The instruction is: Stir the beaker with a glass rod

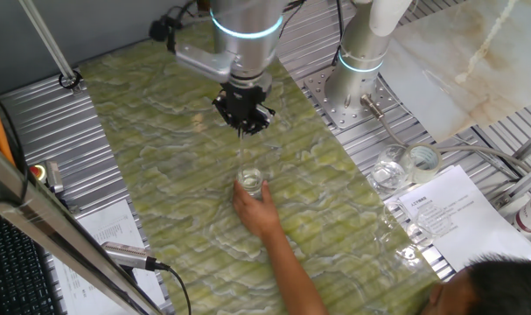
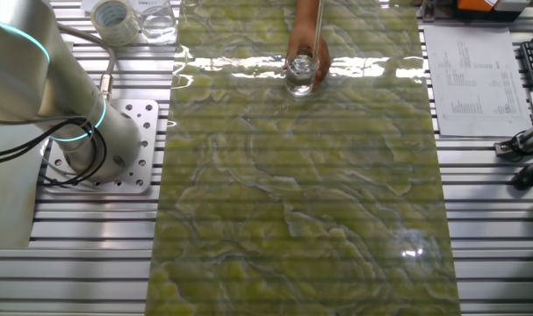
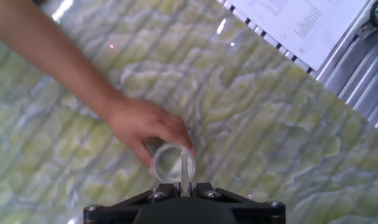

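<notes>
While a person's hand (image 1: pixel 252 208) steadies the beaker (image 1: pixel 250 183) on the bench (image 1: pixel 160 175), the robot's hand (image 1: pixel 244 128), clamped on the glass rod (image 1: pixel 242 156), should circle gently, clear of the wall.

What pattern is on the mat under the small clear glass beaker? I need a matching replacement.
Wavy green-and-white marbled pattern on the mat under the small clear glass beaker; the other fixed view shows it best.
</notes>
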Controlling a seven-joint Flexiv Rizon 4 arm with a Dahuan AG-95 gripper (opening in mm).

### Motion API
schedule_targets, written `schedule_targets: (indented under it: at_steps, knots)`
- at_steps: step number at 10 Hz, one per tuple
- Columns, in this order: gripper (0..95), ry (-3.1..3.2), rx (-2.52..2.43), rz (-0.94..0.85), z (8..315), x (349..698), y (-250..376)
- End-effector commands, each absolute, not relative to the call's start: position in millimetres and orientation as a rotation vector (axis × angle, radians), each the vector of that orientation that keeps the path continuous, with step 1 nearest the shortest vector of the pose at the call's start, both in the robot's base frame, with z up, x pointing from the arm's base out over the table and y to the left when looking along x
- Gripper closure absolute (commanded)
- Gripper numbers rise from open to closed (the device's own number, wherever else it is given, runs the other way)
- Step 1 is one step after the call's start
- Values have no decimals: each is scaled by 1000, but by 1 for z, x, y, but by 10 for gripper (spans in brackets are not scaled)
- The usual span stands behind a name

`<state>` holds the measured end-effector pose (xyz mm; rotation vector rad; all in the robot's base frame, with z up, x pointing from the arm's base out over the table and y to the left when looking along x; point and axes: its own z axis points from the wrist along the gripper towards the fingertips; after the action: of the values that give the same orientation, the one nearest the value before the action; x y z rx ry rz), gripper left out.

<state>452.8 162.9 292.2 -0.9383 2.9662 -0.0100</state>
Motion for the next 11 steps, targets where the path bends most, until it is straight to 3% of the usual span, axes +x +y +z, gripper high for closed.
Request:
schedule_targets:
  at_steps: [1, 11]
  knots:
    - [950, 3108, -1025, 46, 292, 454, 163]
    - [950, 3055, -1073, -67, 289, 456, 162]
